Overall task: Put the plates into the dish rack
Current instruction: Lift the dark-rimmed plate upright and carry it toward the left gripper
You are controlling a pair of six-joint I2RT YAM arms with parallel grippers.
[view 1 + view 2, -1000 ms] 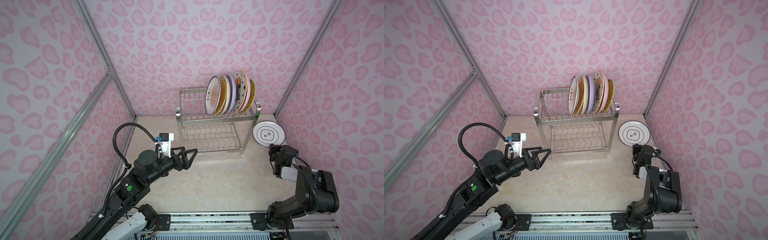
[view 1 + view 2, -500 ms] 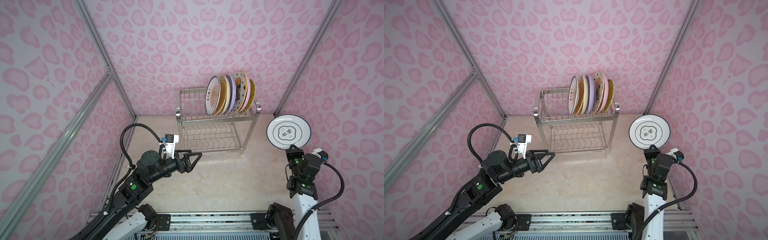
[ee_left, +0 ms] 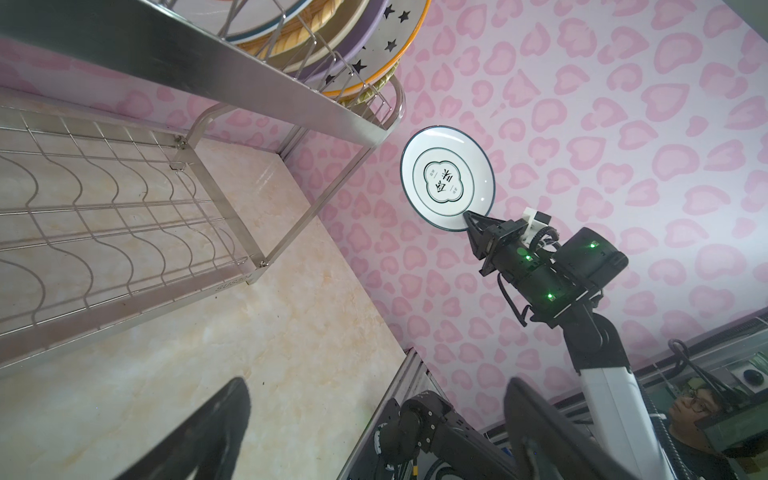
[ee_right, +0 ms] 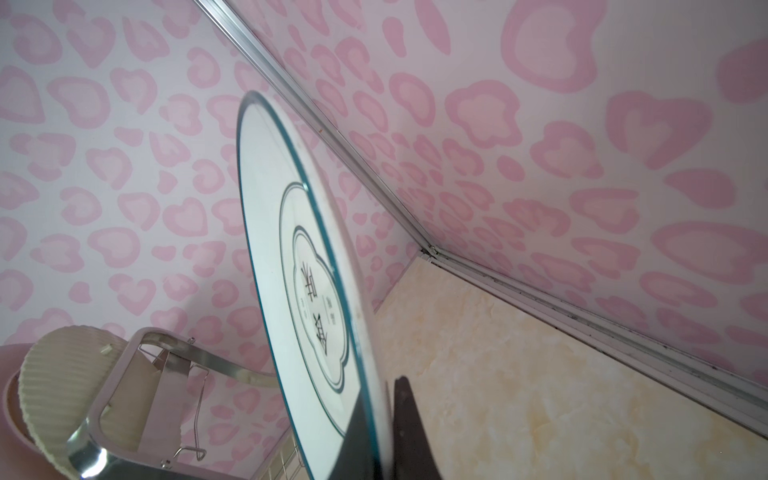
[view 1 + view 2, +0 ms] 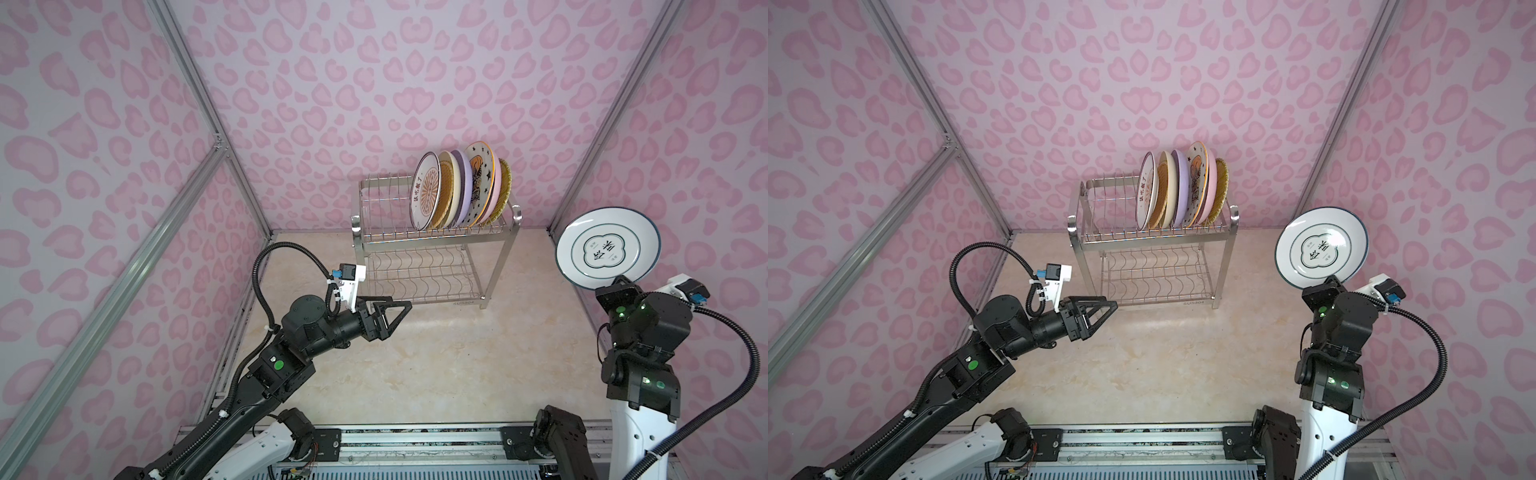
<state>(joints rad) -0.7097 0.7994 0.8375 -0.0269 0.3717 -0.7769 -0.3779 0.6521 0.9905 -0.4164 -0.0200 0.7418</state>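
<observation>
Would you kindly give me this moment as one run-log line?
right hand: shut on dark-rimmed plate, raised right of dish rack | left hand: open, empty, before lower tier | top tier: other plates standing

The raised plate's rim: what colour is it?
Dark teal, on the round white printed plate; clearest in right wrist view.

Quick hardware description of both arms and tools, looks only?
Left arm and right arm: black jointed links, white base links, green dots on the joints. The left tool and right tool have black triangular open-frame fingers. Each wrist carries a white camera mount with a blue connector and a black corrugated cable loop.
</observation>
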